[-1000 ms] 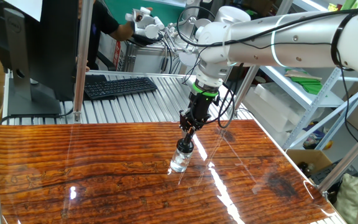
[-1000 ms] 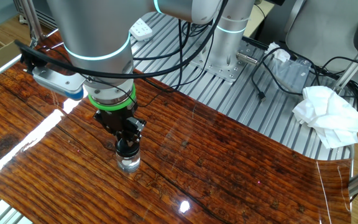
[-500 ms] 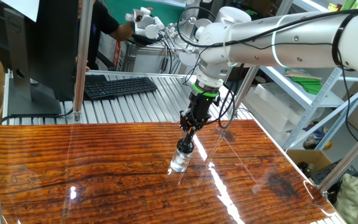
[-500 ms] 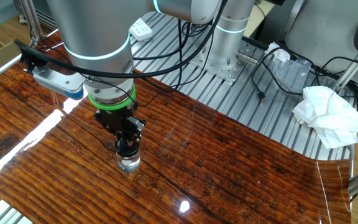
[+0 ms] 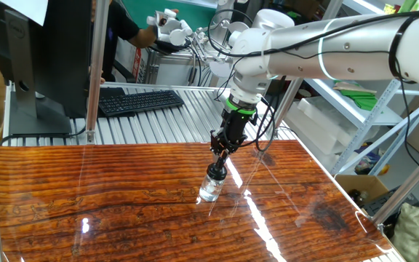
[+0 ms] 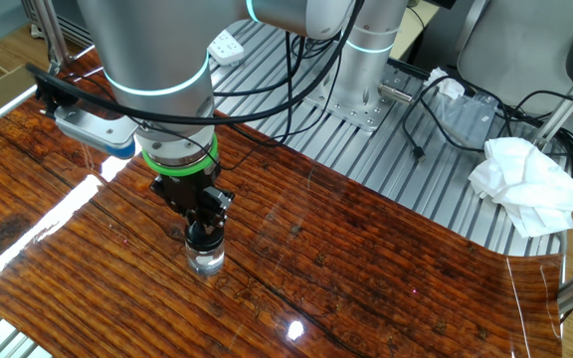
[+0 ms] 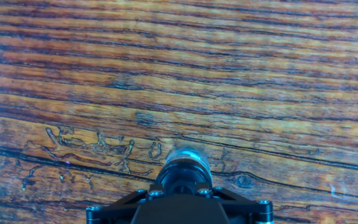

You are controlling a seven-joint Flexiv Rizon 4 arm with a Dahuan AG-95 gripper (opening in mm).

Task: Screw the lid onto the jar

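Note:
The small clear jar [image 5: 211, 188] stands upright on the glossy wooden table [image 5: 122, 211]; it also shows in the other fixed view [image 6: 207, 261]. The dark round lid [image 5: 216, 172] sits on the jar's mouth [image 6: 205, 237]. My gripper [image 5: 218, 164] points straight down over the jar and is shut on the lid [image 6: 205, 231]. In the hand view the jar and lid [image 7: 183, 168] show at the bottom centre, partly hidden by the gripper body [image 7: 185, 202].
A keyboard [image 5: 140, 100] and a monitor [image 5: 42, 58] stand on the slatted bench behind the table. A crumpled white cloth [image 6: 525, 184] and cables [image 6: 446, 109] lie on the bench. A metal post [image 5: 93, 69] rises at the table's back edge.

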